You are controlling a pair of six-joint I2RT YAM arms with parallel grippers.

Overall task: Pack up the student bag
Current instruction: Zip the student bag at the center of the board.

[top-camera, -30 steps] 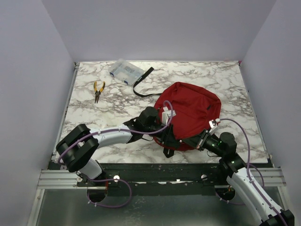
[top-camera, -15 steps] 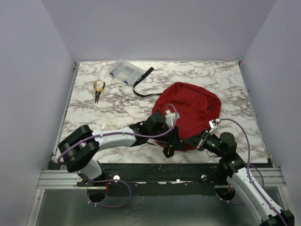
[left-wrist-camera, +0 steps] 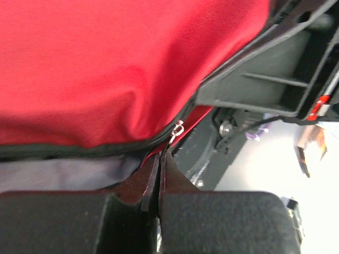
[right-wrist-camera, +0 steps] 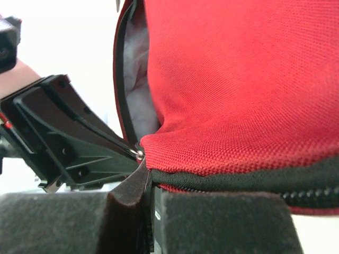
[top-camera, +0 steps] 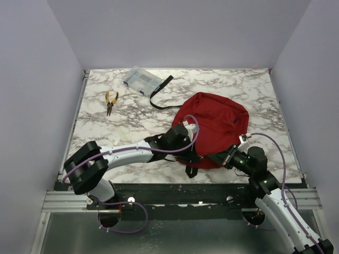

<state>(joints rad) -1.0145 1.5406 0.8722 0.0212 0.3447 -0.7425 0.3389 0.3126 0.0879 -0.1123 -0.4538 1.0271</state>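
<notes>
I see left gripper [left-wrist-camera: 158, 197] pinching zip tab [left-wrist-camera: 155, 172]; right gripper [right-wrist-camera: 151, 200] pinching bag's edge by the zip; bag [top-camera: 217, 119] on table [top-camera: 116, 132]

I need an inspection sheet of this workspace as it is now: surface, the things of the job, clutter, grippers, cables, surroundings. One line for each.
Surface: marble-patterned table, white with grey veins.
Job's things: red backpack lying right of centre; zip partly open, grey lining showing; black strap on the table beyond it.
Clutter: yellow-handled pliers and clear plastic box, far left, apart from the bag.
Grippers: left gripper, jaws shut on a zip tab; right gripper, jaws shut on the bag's edge by the zip; both at the bag's near edge.
Cables: purple cables along both arms; one loop under the left base.
Surroundings: plain grey walls; metal rail at the near edge.
</notes>
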